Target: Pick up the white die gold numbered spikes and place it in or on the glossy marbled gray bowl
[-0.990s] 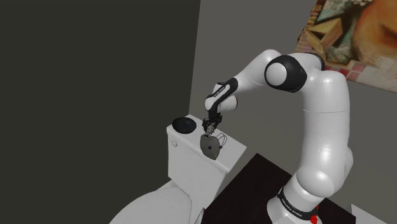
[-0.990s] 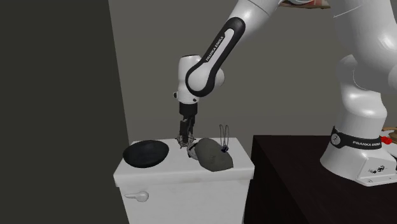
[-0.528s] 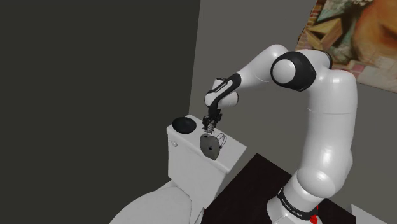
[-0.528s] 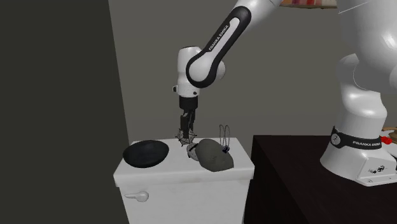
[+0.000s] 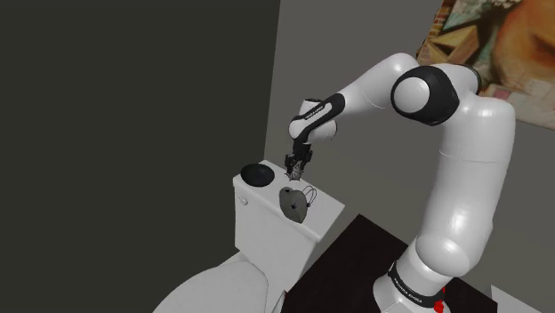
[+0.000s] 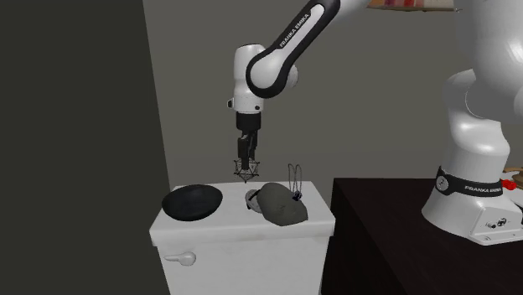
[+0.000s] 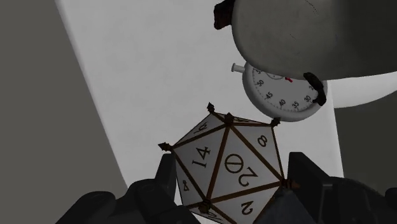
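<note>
In the shoulder view, your arm (image 5: 449, 169) rises from the stand (image 5: 356, 260) at five o'clock, folds at the top and reaches toward eight o'clock. The wrist is turned down, so the gripper (image 5: 295, 172) points straight at the toilet tank lid (image 5: 327, 206). The die (image 5: 294, 177) hangs at its tip, with the dark bowl (image 5: 259, 173) at nine o'clock of it and a grey lump (image 5: 293, 204) at six. The second exterior view gives you what that one hides: a clear gap between die and lid, the bowl at eight o'clock of the die, and FRANKA EMIKA lettered on the forearm and the base. In the wrist view, the fingers (image 7: 167, 184) are clamped on opposite sides of the die. It is white with gold edges and spikes, and its faces read 14, 20, 8 and 2. Beyond it, against the lump, lies a white stopwatch (image 7: 280, 92) with 40 and 45 among its numerals.
</note>
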Controlling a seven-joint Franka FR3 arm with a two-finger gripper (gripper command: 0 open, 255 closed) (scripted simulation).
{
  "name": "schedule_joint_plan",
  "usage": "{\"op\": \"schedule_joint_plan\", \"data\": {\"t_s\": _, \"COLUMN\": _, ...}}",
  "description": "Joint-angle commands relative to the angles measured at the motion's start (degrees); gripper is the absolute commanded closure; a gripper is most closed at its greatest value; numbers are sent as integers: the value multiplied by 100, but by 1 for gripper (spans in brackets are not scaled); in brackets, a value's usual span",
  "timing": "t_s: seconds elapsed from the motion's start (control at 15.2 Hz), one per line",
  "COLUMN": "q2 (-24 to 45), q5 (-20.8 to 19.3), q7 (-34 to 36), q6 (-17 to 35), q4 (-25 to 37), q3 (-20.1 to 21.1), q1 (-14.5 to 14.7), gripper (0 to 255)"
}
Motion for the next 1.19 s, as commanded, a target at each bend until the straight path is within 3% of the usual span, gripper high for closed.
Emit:
{"op": "schedule_joint_plan", "data": {"t_s": 0.0, "q2": -102, "q5": -35, "q7": 34, "q6": -131, "q4": 30, "q3": -14, "q1": 14, "gripper": 255}}
{"op": "schedule_joint_plan", "data": {"t_s": 0.4, "q2": -406, "q5": -133, "q7": 111, "q6": -506, "q4": 107, "q3": -53, "q1": 40, "gripper": 255}}
{"op": "schedule_joint_plan", "data": {"t_s": 1.12, "q2": 1092, "q5": -159, "q7": 1185, "q6": -1256, "q4": 2398, "q3": 284, "q1": 654, "gripper": 255}}
